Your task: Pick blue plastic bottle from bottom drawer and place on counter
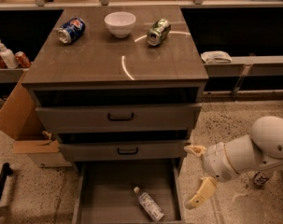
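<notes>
The front of the bottom drawer [108, 190] is cut off by the lower edge, and the arm [267, 146] leaves the view at the right. One blue plastic bottle [149, 205] lies on its side on the drawer floor, cap to the upper left. The gripper [197, 174] hangs just to the right of this drawer, outside it, its two fingers wide apart, holding nothing. On the counter [108, 59] lie two cans, a blue Pepsi can [70, 30] and a green can [158, 31], with one white bowl [120, 23] between them.
</notes>
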